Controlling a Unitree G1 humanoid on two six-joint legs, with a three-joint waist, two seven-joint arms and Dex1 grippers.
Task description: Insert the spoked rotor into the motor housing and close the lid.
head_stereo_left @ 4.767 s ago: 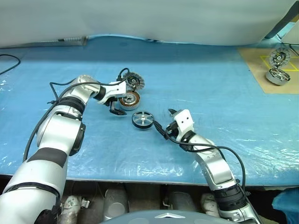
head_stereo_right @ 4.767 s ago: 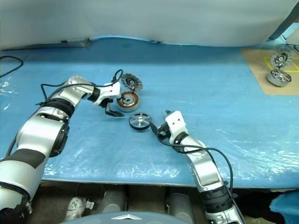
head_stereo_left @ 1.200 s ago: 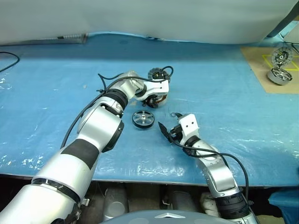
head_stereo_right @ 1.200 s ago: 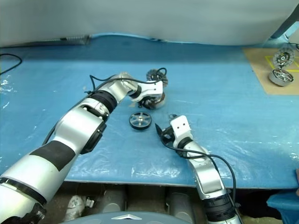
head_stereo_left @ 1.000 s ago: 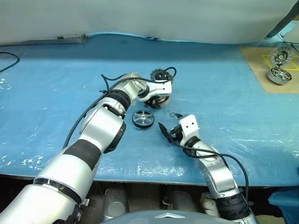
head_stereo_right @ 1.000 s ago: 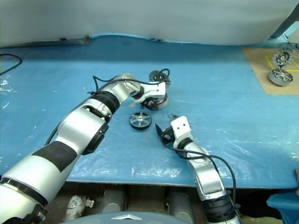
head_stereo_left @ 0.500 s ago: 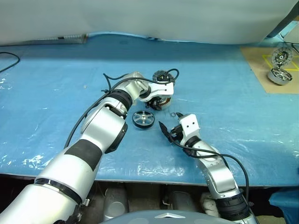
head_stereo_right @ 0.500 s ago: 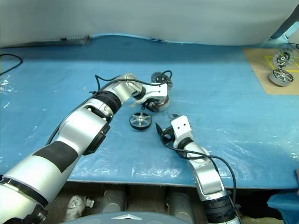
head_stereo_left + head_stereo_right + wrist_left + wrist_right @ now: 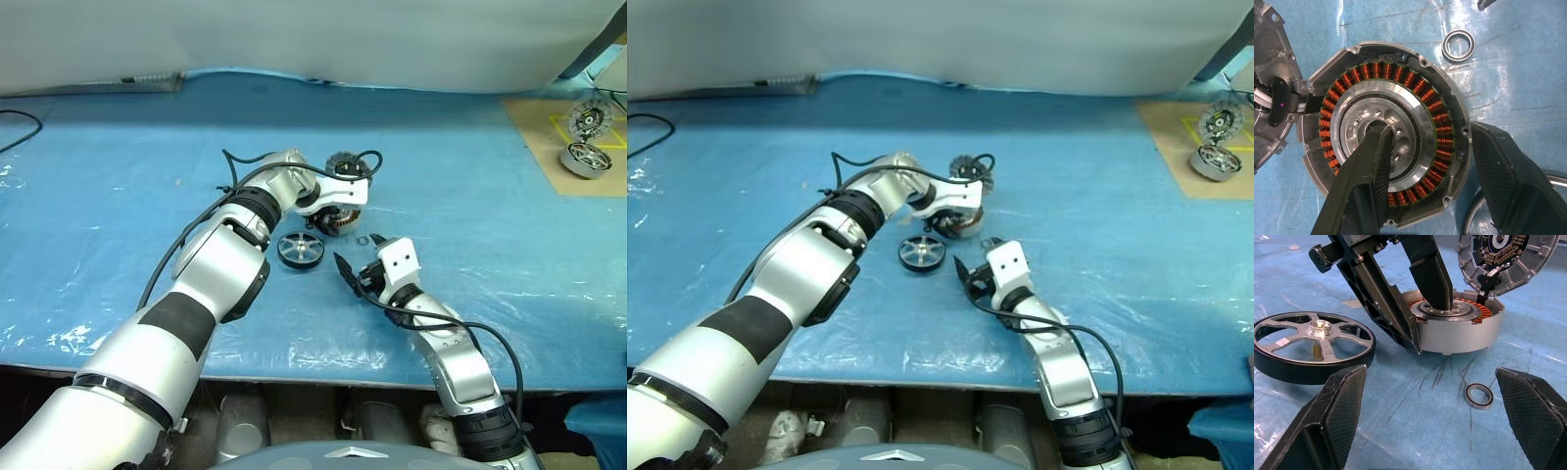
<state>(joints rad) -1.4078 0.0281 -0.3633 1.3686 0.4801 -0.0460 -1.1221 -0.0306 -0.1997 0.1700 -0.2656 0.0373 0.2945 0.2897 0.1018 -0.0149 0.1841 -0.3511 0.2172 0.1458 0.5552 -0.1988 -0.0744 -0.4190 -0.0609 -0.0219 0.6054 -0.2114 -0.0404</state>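
Left wrist view: left gripper (image 9: 1425,188) straddles the motor housing (image 9: 1382,131) wall, one finger in the hub, one outside. Spoked rotor (image 9: 1312,345) lies loose beside it, not inserted. Lid (image 9: 1508,252) hinged up. Right gripper (image 9: 1435,418) wide apart, empty. Insertion and closing remain.

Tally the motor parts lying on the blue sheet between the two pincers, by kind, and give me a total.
spoked rotor: 1
motor housing: 1
lid: 1
bearing ring: 1
Total: 4
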